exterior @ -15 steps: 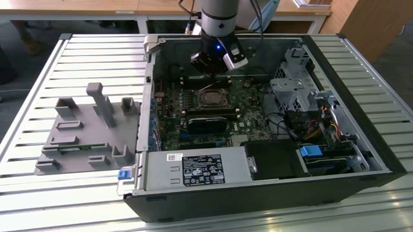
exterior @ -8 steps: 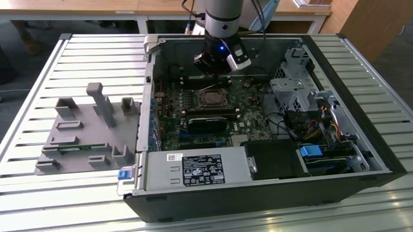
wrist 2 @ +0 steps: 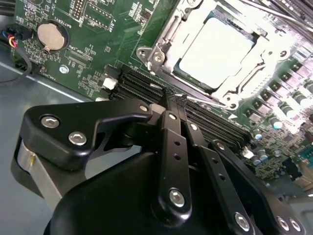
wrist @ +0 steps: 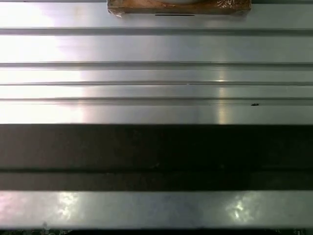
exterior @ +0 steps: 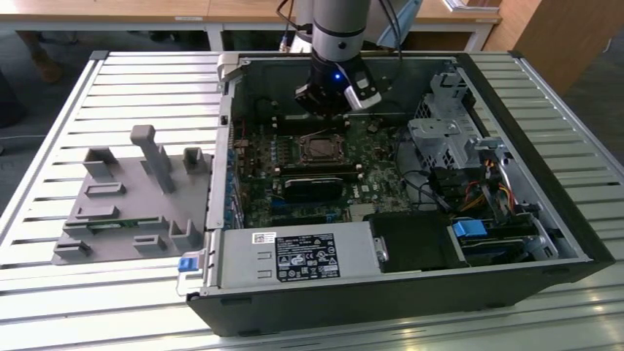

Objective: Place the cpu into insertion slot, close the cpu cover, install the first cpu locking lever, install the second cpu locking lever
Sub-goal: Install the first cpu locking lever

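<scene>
An open black computer case (exterior: 546,241) lies on a slatted metal table (exterior: 117,80), its green motherboard (exterior: 370,186) facing up. In the exterior view the robot arm (exterior: 340,29) comes down from the top centre of the frame, and its gripper (exterior: 326,110) hangs inside the case just above the insertion slot (exterior: 320,148), which sits a little above the middle of the picture. In the second wrist view the gripper (wrist 2: 173,100) fills the lower half of the frame, its 2 black fingers (wrist 2: 171,127) pressed together with nothing between them, their tips over the long black memory slots (wrist 2: 215,125). At the upper right of that view the cpu (wrist 2: 217,49) lies flat in the insertion slot (wrist 2: 164,29), its silver top bright with glare, and the cpu cover (wrist 2: 266,46) frames it closely on all sides. A round coin battery (wrist 2: 49,35) sits at the upper left. In the exterior view a grey moulded fixture (exterior: 131,197) rests on the table at the left of the frame, right beside the case.
</scene>
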Available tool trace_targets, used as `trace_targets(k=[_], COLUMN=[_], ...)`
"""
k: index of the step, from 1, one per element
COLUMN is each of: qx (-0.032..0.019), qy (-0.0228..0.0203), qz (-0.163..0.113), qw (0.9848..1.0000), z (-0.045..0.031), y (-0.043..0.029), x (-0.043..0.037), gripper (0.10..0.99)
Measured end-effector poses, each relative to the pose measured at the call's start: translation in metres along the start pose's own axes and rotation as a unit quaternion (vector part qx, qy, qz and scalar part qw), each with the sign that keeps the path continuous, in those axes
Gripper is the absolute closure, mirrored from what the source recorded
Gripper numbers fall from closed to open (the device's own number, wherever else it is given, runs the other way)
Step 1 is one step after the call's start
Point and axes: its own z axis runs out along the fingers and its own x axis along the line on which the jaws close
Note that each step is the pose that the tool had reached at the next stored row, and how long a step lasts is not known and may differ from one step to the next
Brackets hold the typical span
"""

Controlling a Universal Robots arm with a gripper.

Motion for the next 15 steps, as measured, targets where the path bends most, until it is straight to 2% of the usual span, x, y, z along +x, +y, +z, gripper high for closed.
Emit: trace_targets(k=[15], qx=[0.0016], qy=[-0.0001], qz=[0.0], qw=[1.0], z=[0.0099], y=[-0.0009], x=[-0.0017], gripper=[0.969])
